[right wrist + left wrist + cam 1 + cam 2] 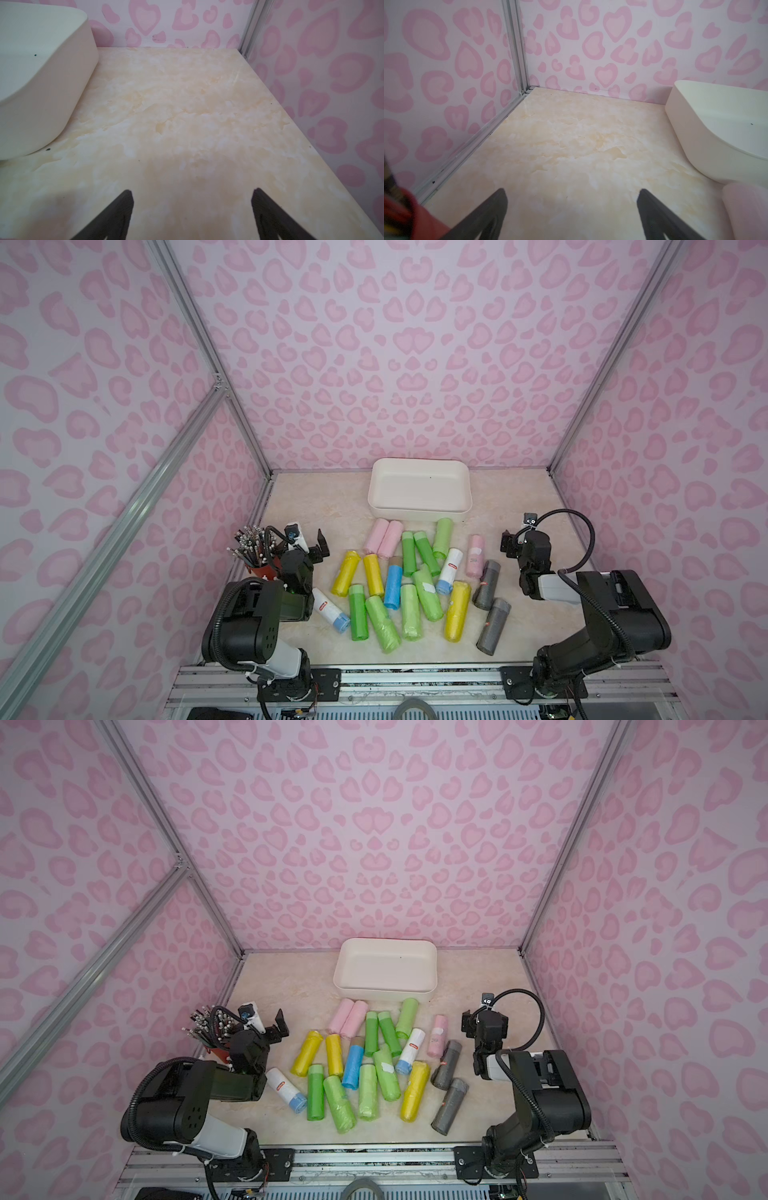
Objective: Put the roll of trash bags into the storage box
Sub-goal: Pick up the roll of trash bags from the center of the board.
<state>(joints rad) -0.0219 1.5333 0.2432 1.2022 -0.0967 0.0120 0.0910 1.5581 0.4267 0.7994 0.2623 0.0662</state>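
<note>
The storage box (417,512) (384,992) is a shallow cream-white bin standing empty at the back middle of the table. Its wall also shows in the left wrist view (695,128) and the right wrist view (52,93). In front of it lie several rolls of trash bags (409,572) (374,1052) in pink, green, yellow, blue, white and grey. My left gripper (305,541) (572,193) hovers open left of the pile, with nothing between its fingers. To the right of the pile, my right gripper (515,541) (192,192) is open and empty as well.
A red cup of pencils (259,570) stands close to the left of the left gripper, by the left wall; its edge (425,218) shows in the left wrist view. One pink roll (745,207) lies near the box's corner. Patterned walls enclose the table on three sides.
</note>
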